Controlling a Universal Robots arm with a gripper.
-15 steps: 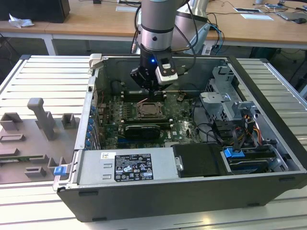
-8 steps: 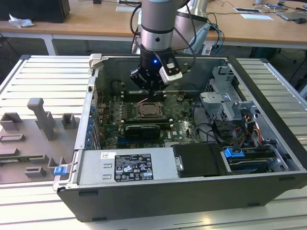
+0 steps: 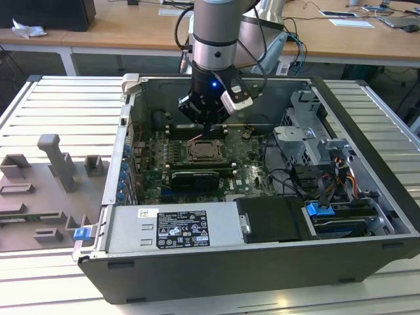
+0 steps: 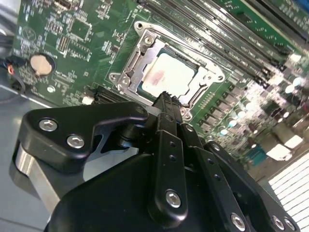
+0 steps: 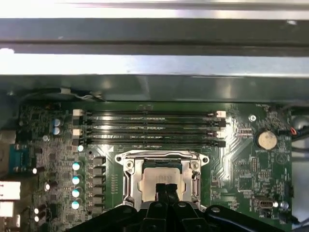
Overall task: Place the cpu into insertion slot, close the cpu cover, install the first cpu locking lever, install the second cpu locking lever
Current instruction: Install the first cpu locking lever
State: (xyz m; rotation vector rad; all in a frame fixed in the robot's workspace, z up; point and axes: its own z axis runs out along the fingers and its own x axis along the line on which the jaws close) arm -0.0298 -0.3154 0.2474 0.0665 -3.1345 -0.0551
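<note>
The cpu [image 5: 161, 175] lies with its pale metal top up in the insertion slot [image 3: 193, 157] on the green motherboard inside the open computer case. The silvery cpu cover [image 5: 161, 157] lies flat around it, and the chip [image 4: 169, 75] shows through the cover's window in both wrist views. My gripper [image 4: 166, 96] hangs just above the near edge of the chip. Its black fingertips [image 5: 161, 186] are pressed together with nothing between them. In the exterior view the gripper [image 3: 207, 134] stands straight over the socket.
Long black memory slots [image 5: 149, 128] run along the far side of the socket. A coin battery [image 5: 266, 140] sits on the board. The power supply [image 3: 174, 226], drive cage [image 3: 308, 131] and cables [image 3: 295, 177] crowd the case. A grey fixture plate [image 3: 46, 190] lies outside it.
</note>
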